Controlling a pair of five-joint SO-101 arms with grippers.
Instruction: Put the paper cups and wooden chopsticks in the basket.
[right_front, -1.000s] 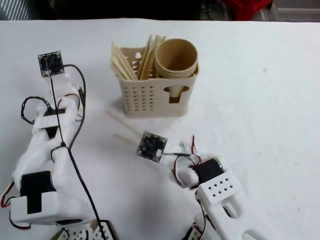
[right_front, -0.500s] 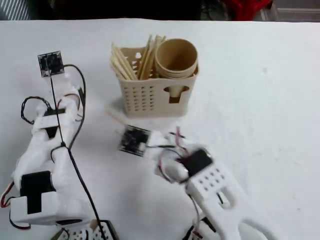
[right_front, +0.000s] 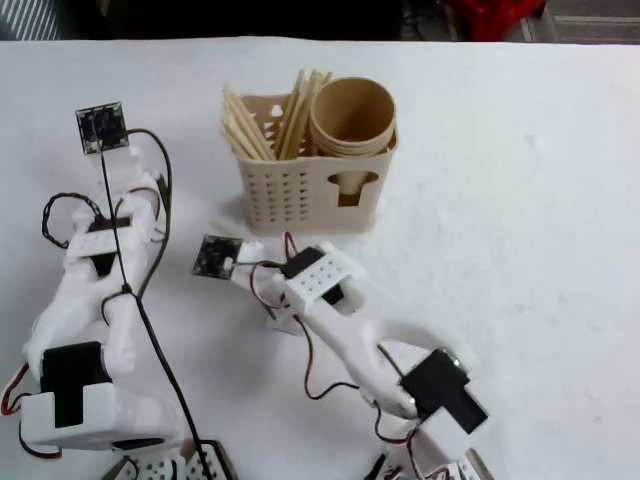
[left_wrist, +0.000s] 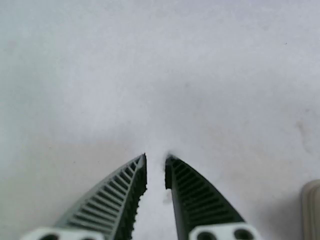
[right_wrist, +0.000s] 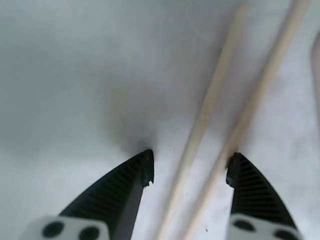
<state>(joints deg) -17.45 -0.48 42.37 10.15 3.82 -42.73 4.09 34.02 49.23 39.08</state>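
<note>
Two loose chopsticks (right_wrist: 215, 95) are seen lying flat on the white table (right_front: 530, 260). They are laid side by side, close together but not quite touching. The right gripper (right_wrist: 190, 165) is spread wide open over them, with one dark finger on each side of the pair. One stick is just beside a fingertip (right_wrist: 235, 167). Nothing is gripped.

In the high view, the right arm (right_front: 345, 330) is stretched out across the table. Its front end is placed just in front of the basket (right_front: 300, 200), near one front corner.

The basket is stood upright near the middle of the table. Paper cups (right_front: 352, 115) are stacked inside one half of it. A bunch of chopsticks (right_front: 262, 130) is leaned in the other half, with the tips poking out above the rim.

The left gripper (left_wrist: 156, 159) is closed up, with only a thin gap left between its ridged fingers. Nothing is held in it, and it is pointed down at the white table. The left arm (right_front: 95, 280) is set off to one side, apart from the basket.
</note>
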